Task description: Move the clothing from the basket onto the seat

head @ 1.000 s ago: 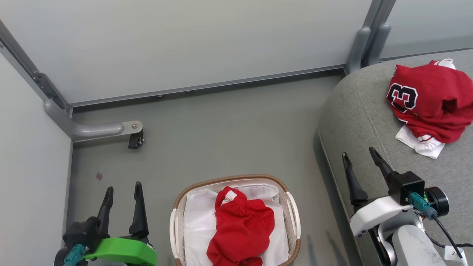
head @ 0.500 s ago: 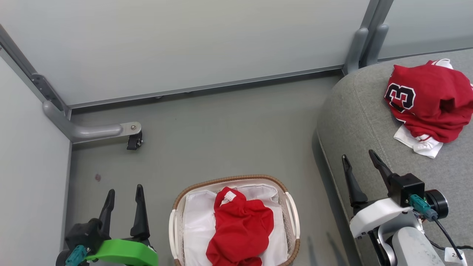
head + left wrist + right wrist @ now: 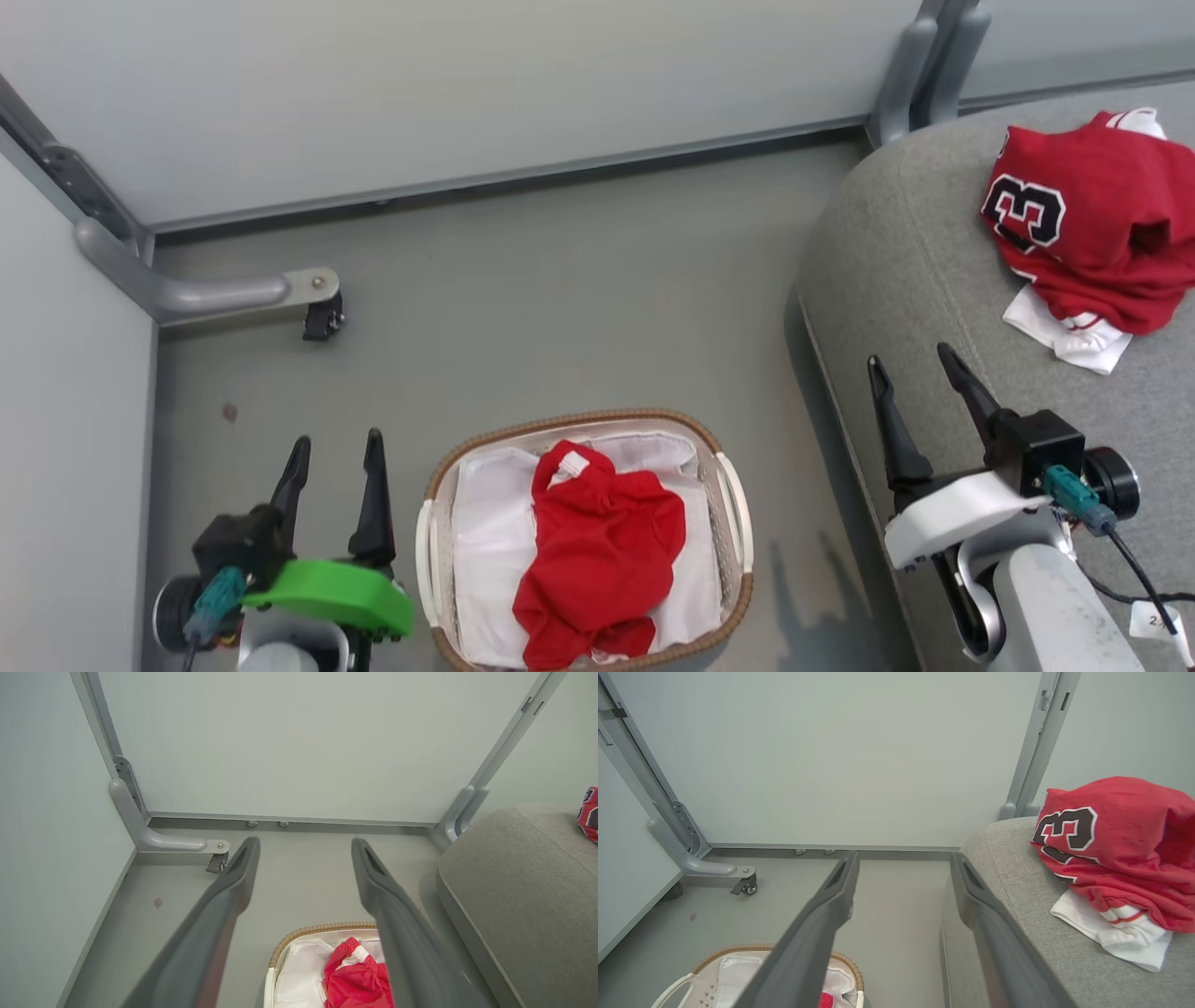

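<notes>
Head view: the left tool is wide open and empty just left of the basket, where a red garment lies crumpled on the white liner. The right tool, also wide and empty, hovers at the edge of the seat, on which the numbered jersey rests. Left wrist view: spread fingers frame the basket's rim. Right wrist view: fingers apart, jersey to their right

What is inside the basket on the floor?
Inside the basket lies one crumpled red garment with white trim, resting on a white cloth liner. The garment covers the middle of the liner, so anything beneath it cannot be seen.
</notes>
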Robot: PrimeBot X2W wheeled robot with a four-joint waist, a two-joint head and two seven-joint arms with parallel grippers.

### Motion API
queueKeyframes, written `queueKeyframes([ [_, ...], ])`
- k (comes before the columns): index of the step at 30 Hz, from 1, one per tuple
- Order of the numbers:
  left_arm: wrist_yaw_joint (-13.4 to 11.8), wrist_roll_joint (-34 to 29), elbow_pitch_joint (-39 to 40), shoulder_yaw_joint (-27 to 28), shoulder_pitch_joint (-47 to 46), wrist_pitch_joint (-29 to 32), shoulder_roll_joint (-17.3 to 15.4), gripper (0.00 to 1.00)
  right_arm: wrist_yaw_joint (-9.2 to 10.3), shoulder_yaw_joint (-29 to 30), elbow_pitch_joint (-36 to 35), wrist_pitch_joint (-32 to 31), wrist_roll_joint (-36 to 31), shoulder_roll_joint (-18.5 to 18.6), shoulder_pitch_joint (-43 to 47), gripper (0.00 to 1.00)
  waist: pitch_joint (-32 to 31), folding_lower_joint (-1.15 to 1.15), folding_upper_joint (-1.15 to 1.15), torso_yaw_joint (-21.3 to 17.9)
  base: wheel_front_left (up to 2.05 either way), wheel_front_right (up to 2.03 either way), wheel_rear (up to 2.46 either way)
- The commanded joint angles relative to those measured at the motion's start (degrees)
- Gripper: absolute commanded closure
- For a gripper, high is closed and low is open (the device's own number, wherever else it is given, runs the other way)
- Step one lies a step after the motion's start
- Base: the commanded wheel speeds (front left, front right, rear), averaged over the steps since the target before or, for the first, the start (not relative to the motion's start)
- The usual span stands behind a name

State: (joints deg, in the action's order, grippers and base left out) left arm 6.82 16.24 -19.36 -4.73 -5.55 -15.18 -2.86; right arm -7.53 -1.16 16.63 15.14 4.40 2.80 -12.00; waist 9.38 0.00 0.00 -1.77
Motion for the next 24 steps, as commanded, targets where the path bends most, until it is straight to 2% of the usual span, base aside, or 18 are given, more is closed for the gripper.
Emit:
queueKeyframes([
  [1,0.25,-0.76,-1.30,-0.44,-2.37,0.04,-0.06,0.00,0.08,0.14,-0.35,0.02,-0.34,0.18,-1.16,0.00,3.55,0.00,0.00,-1.08,0.00,0.00,0.00],
  [9,0.70,-0.68,-12.81,-7.34,-12.95,0.05,-0.08,0.00,0.08,-0.51,-2.02,0.02,-0.02,0.16,-6.09,0.00,14.93,0.00,0.00,-4.66,0.00,0.00,0.00],
  [18,0.73,4.08,-29.39,-17.78,-25.47,0.97,-0.63,0.00,0.08,-2.97,-4.87,0.02,2.56,0.13,-12.69,0.00,28.17,0.00,0.00,-10.39,0.00,0.00,0.00],
  [24,0.74,6.67,-35.69,-23.60,-30.87,3.32,-1.59,0.00,0.08,-3.97,-6.26,0.02,4.03,0.12,-15.23,0.00,33.94,0.00,0.00,-12.56,0.00,0.00,0.00],
])
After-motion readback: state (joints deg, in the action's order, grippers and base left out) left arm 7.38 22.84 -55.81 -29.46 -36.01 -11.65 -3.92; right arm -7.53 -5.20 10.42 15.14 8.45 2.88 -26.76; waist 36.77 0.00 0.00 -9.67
